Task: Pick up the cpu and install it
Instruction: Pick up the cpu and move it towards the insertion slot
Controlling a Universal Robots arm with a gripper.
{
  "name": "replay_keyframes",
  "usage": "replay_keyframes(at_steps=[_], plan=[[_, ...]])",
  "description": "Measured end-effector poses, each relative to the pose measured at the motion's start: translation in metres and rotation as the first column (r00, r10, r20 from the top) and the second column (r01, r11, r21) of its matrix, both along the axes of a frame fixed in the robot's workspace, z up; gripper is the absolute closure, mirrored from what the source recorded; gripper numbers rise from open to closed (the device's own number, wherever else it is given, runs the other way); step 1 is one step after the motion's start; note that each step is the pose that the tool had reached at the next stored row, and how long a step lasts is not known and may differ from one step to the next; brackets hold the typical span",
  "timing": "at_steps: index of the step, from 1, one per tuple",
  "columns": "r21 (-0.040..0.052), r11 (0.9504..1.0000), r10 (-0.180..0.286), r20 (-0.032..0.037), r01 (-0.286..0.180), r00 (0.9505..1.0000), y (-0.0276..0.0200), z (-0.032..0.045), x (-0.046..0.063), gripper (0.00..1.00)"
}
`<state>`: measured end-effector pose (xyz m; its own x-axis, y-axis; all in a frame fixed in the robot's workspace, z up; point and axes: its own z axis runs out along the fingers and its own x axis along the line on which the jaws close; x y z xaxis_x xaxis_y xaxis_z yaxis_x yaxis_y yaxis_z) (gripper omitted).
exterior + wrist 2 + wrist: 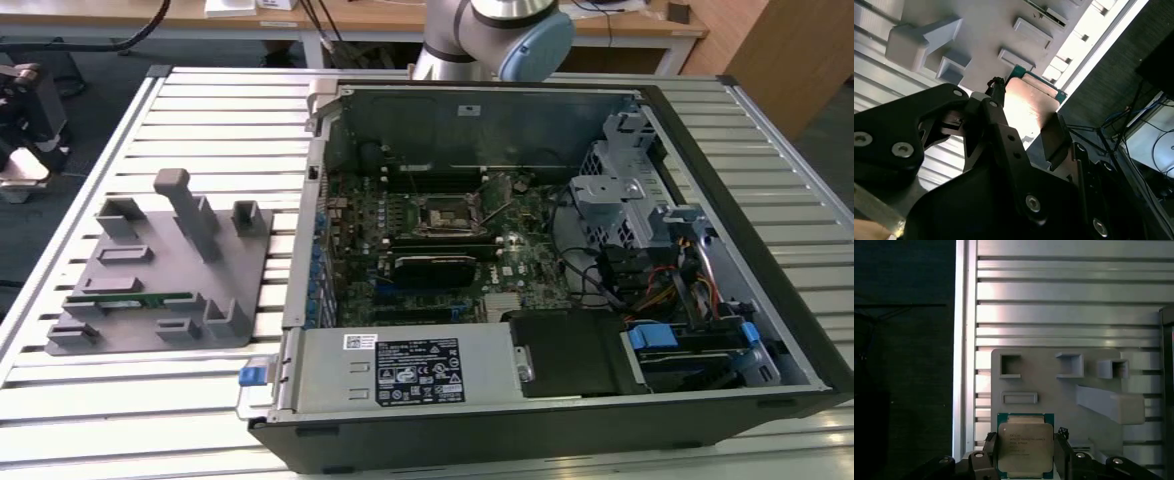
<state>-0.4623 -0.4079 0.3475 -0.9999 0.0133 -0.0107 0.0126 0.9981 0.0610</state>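
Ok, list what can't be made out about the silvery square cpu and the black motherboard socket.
- Silvery square cpu: one edge cut off by the frame in the first wrist view; the black gripper covers part of it in the second wrist view.
- Black metal-framed motherboard socket: too small in the exterior view to tell open or empty.

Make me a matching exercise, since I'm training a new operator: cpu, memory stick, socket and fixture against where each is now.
1 cpu
2 memory stick
3 socket
4 fixture

A on the table, at the exterior view's left of the case
B inside the case
C lying on the fixture
D held in the gripper

Pairs: 1-D, 2-C, 3-B, 4-A
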Motion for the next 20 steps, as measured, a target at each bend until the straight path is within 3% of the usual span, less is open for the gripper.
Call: replay_keyframes(at_steps=[20], plan=[[0.0031,1.0000,0.000,-0.0001,0.000,1.0000,0.0001,0.0655,0.000,0.47]])
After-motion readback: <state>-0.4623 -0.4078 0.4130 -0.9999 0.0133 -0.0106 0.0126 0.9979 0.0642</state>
